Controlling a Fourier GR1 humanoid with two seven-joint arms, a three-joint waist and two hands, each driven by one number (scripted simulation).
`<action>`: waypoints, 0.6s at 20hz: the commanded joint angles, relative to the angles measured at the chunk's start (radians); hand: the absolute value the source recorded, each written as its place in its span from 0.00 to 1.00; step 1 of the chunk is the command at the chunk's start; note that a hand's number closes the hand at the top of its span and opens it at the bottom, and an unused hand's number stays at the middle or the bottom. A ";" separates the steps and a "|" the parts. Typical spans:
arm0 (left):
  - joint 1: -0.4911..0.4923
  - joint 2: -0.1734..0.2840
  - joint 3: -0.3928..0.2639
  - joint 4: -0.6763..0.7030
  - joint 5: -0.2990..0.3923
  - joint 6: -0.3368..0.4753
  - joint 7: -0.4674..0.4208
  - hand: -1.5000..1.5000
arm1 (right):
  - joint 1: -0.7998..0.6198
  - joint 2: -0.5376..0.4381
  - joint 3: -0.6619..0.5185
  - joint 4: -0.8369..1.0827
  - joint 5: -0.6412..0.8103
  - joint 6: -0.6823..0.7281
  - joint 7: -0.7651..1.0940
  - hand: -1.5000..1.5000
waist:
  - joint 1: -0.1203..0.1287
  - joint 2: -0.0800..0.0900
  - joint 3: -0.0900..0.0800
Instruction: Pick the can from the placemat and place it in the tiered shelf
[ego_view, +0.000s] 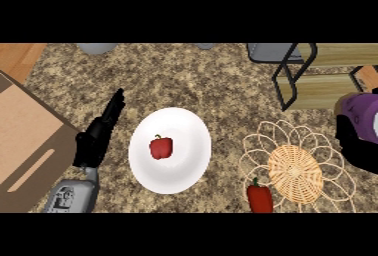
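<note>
A purple can (360, 106) is lifted at the view's right edge, and my right hand (353, 142) is curled round it, hiding its lower part. It hangs just right of the woven wicker placemat (295, 170), which lies bare on the counter. The tiered shelf (319, 89), with wooden boards in a black frame, stands at the back right, just beyond the can. My left hand (100, 135) rests open at the left, fingers straight and pointing away, holding nothing.
A white plate (181, 125) in the middle bears a red bell pepper (161, 147). Another red pepper (259, 197) lies at the placemat's near left edge. A brown cardboard box (26, 145) fills the left side. A grey object (272, 52) sits by the shelf's top.
</note>
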 joint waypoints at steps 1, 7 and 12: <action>0.002 0.020 0.015 -0.014 0.013 -0.020 -0.006 0.50 | -0.149 -0.086 -0.134 0.154 -0.045 -0.023 -0.026 1.00 | 0.006 0.002 0.001; 0.006 0.014 0.017 0.005 0.002 -0.011 -0.035 0.50 | -0.201 -0.156 -0.161 0.224 -0.035 -0.046 -0.034 1.00 | 0.002 0.002 0.001; 0.061 0.032 0.016 -0.103 0.024 -0.038 0.025 0.50 | -0.259 -0.236 -0.222 0.307 -0.057 -0.076 -0.070 1.00 | 0.006 0.000 0.001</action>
